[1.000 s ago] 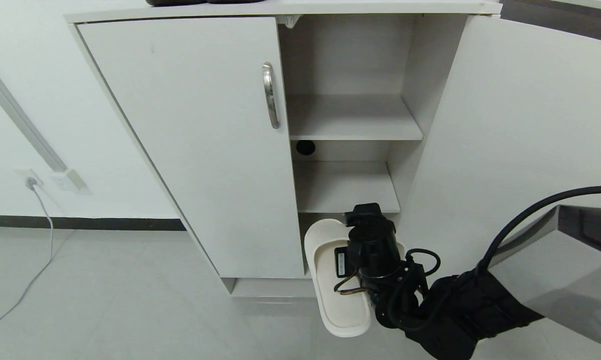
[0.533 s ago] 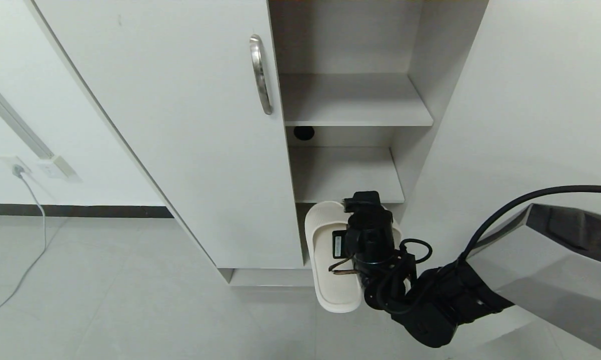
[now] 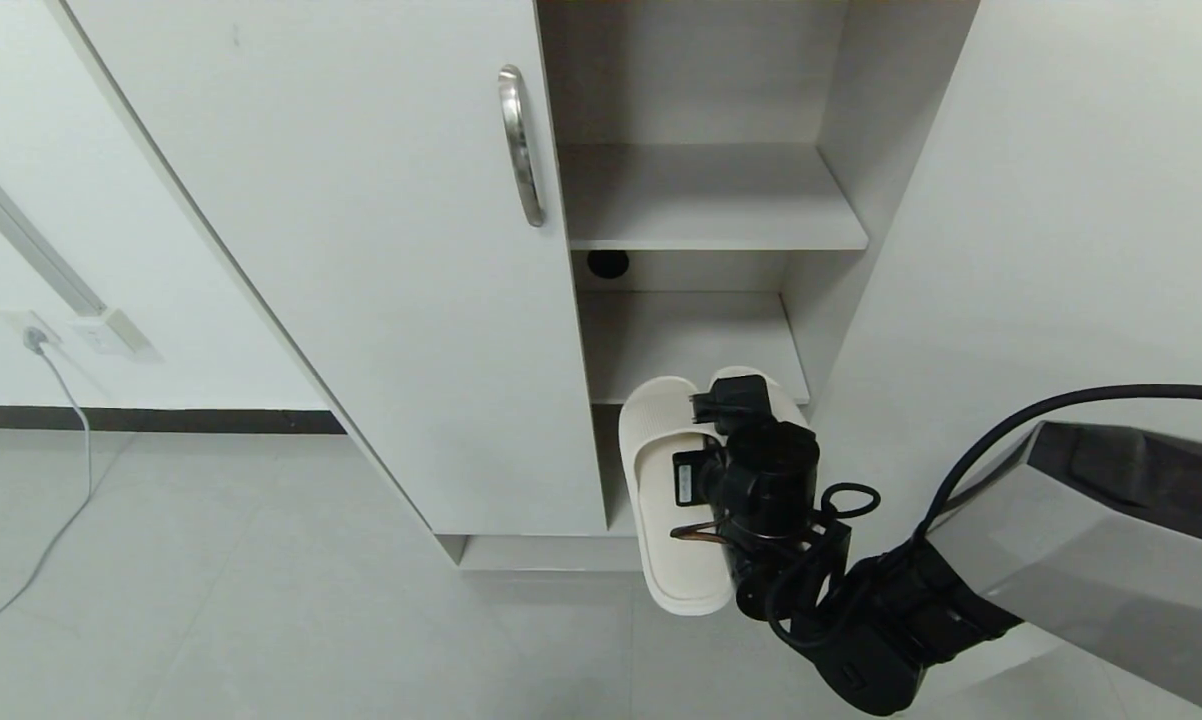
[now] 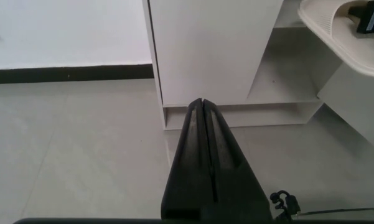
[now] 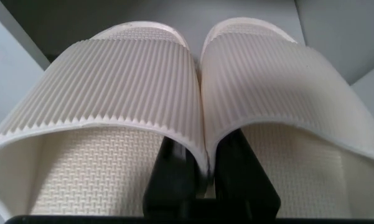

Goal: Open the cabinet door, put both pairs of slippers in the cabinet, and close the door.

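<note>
Head view: R gripper (image 3: 733, 405) clamped on adjoining inner edges of slippers (image 3: 666, 500), so both enter cabinet (image 3: 681, 340) together. L gripper (image 4: 202, 109) pressed closed, idle.

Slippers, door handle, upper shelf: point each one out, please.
slippers (image 5: 112, 81), right wrist view, on the ribbed strap of one slipper.
door handle (image 3: 520, 145), head view, on the middle of the metal bar.
upper shelf (image 3: 701, 195), head view, on the bare board top.

Ribbed and rubbery-looking on the cream slippers (image 5: 130, 81); smooth and matt on the white cabinet (image 3: 361, 250); shiny metal on the handle (image 3: 519, 145).
</note>
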You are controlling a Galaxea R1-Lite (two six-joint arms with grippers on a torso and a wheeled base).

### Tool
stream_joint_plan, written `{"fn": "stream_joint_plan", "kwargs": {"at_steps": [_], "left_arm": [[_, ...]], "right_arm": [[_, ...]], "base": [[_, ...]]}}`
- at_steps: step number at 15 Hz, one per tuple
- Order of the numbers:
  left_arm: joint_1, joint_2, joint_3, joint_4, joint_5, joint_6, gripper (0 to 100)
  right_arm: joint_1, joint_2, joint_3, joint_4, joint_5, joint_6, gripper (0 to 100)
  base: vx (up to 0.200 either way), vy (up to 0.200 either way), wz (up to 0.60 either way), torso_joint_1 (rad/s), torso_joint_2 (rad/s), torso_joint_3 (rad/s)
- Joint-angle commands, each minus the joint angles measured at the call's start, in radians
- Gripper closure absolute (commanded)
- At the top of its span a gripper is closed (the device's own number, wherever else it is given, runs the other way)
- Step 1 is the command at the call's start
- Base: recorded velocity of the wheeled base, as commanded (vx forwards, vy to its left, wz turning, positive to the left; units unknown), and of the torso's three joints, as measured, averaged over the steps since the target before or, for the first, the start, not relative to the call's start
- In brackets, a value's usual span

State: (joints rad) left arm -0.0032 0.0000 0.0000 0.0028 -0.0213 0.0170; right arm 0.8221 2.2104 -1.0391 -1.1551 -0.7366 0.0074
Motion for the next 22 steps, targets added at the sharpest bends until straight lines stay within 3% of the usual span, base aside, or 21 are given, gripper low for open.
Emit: {"fn": "stream_joint_plan", "kwargs": {"at_steps": [1, 6, 13, 16, 21, 22], "left_arm": [[-0.001, 0.002, 0.0, 0.0, 0.0, 0.0, 100], [-0.001, 0.002, 0.0, -0.001, 0.0, 0.0, 100], [0.0, 0.002, 0.0, -0.001, 0.0, 0.0, 100], [0.0, 0.002, 0.0, -0.001, 0.0, 0.0, 100], [0.0, 0.002, 0.0, -0.001, 0.0, 0.0, 100], [-0.001, 0.002, 0.0, -0.001, 0.0, 0.0, 100]], "right_arm": [[-0.008, 0.023, -0.001, -0.006, 0.0, 0.0, 100], [-0.008, 0.026, -0.002, -0.017, 0.002, 0.003, 100], [-0.054, 0.084, -0.076, -0.009, 0.003, 0.006, 100], [-0.104, 0.161, -0.228, 0.049, 0.008, 0.005, 100], [-0.133, 0.178, -0.358, 0.13, 0.056, 0.0, 100], [-0.149, 0.207, -0.46, 0.176, 0.071, 0.0, 100]], "base": [[0.2, 0.0, 0.0, 0.002, 0.0, 0.002], [0.2, 0.0, 0.0, 0.0, 0.0, 0.001], [0.0, 0.0, 0.0, 0.0, 0.0, 0.0], [0.0, 0.0, 0.0, 0.0, 0.0, 0.0], [0.0, 0.0, 0.0, 0.0, 0.0, 0.0], [0.0, 0.0, 0.0, 0.0, 0.0, 0.0]]}}
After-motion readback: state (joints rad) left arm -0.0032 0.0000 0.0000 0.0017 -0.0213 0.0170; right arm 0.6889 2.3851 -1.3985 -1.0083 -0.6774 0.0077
